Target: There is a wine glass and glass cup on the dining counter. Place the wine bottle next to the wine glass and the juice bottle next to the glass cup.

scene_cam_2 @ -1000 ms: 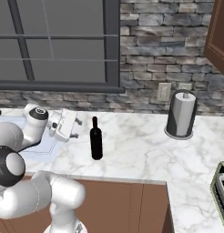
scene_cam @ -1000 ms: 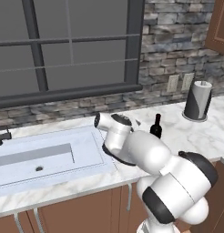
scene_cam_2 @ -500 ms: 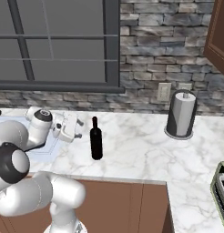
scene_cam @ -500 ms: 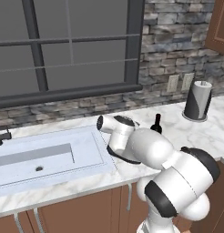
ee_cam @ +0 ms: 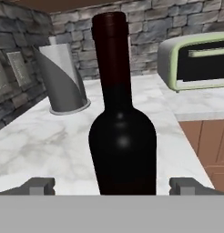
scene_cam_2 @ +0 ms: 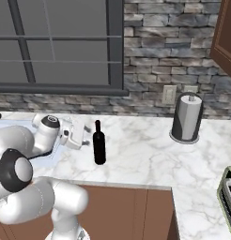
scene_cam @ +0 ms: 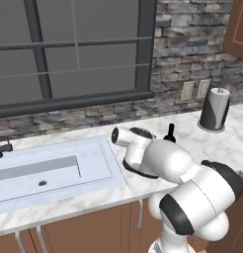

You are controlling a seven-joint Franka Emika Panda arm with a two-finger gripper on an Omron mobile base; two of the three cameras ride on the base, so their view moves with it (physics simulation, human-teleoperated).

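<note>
One wine bottle (ee_cam: 123, 136) stands upright on the sink counter (scene_cam_2: 145, 159), dead ahead of the gripper (ee_cam: 113, 186) and centred between its fingertips; jaws spread wide, holding nothing, needing only a straight advance.

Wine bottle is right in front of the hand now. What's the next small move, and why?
Probably ease the gripper forward a touch more, then close. In the hand view the wine bottle stands upright and centred between the wide-open fingertips, which look just short of its sides. In the right base view the hand sits beside the bottle on the counter.
</note>
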